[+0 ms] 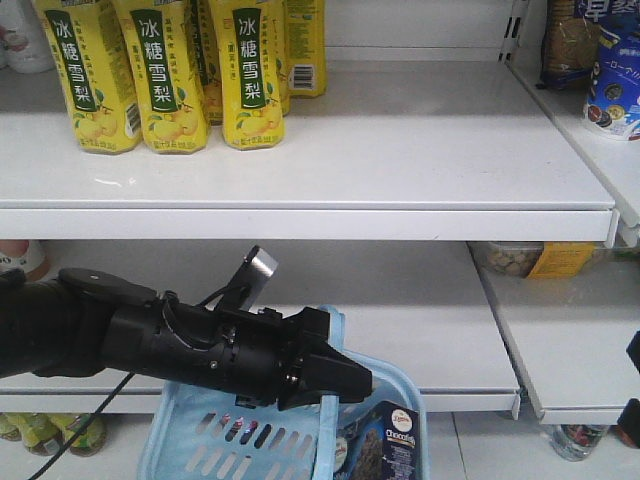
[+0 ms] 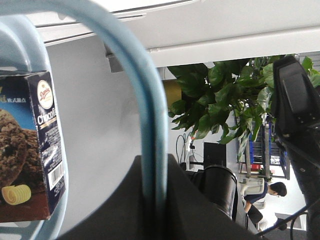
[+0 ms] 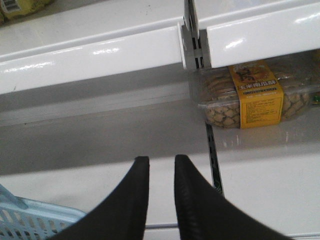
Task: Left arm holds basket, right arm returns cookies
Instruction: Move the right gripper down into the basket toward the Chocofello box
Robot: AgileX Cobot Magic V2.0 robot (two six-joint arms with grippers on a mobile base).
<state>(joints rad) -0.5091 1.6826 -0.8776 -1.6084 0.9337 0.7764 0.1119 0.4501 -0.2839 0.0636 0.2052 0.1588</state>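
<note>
My left gripper (image 1: 340, 385) is shut on the blue handle (image 1: 328, 432) of the light blue slotted basket (image 1: 200, 445), which hangs at the bottom in front of the lower shelf. In the left wrist view the handle (image 2: 150, 120) runs straight down between the shut jaws of the gripper (image 2: 154, 192). The navy cookies carton (image 1: 390, 448) stands in the basket's right end and shows at the left of the left wrist view (image 2: 30, 145). My right gripper (image 3: 161, 161) is open and empty, its fingers a little apart over the lower shelf, right of the basket's corner (image 3: 30, 216).
Yellow drink bottles (image 1: 160, 70) stand on the upper shelf (image 1: 400, 160). A clear snack pack with a yellow label (image 3: 247, 95) lies at the back of the adjoining lower shelf (image 1: 570, 330). Blue and brown packs (image 1: 610, 80) sit at the upper right.
</note>
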